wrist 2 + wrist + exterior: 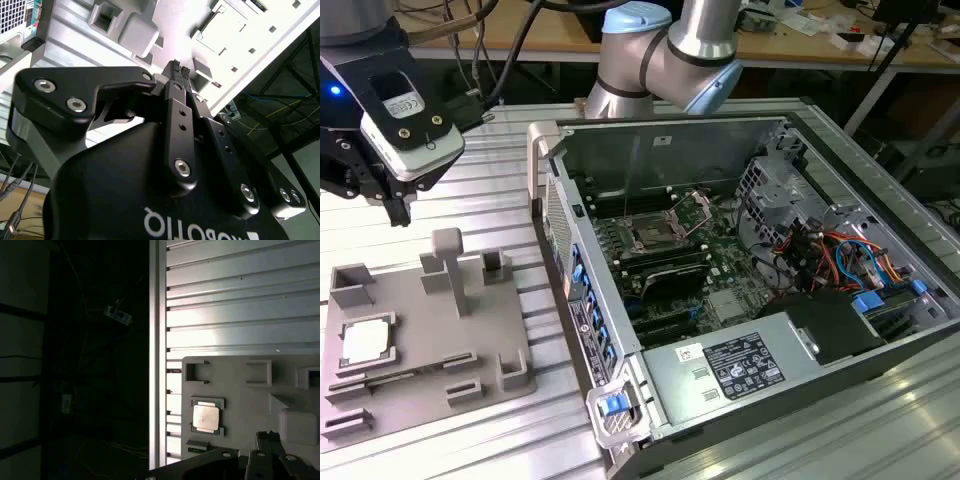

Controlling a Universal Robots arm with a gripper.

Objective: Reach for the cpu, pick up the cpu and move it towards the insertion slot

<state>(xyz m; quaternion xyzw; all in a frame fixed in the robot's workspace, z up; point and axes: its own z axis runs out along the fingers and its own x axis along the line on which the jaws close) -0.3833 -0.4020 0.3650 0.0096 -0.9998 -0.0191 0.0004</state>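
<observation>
We take the grey fixture tray (430,395) as our landmark; it lies flat on the ribbed metal table (500,200). The cpu (367,342) sits in a square recess of this tray, close to the tray's edge on the exterior view's left, with its silvery top facing up. In the first wrist view we see the same cpu (206,418) lying level in its recess, near the tray (240,390) edge where the slats of the table (240,305) begin, and nothing touches it.

The gripper (397,210) hangs in the air above the tray's far side in the exterior view, beyond the tray's upright post (448,268) — clear of the tray's surface and apart from the cpu. In the second wrist view the gripper (180,67) points down at the tray, and its two fingers (176,102) run side by side with their tips together; we see nothing held between them. In the first wrist view the gripper (269,436) tips are over the tray, near the cpu but not touching it.

Just beside the tray, on the exterior view's right, stands the open computer case (760,370). The insertion slot (650,235) lies on the motherboard (720,270) inside it — well apart from the tray, with a silver frame around a dark centre.
</observation>
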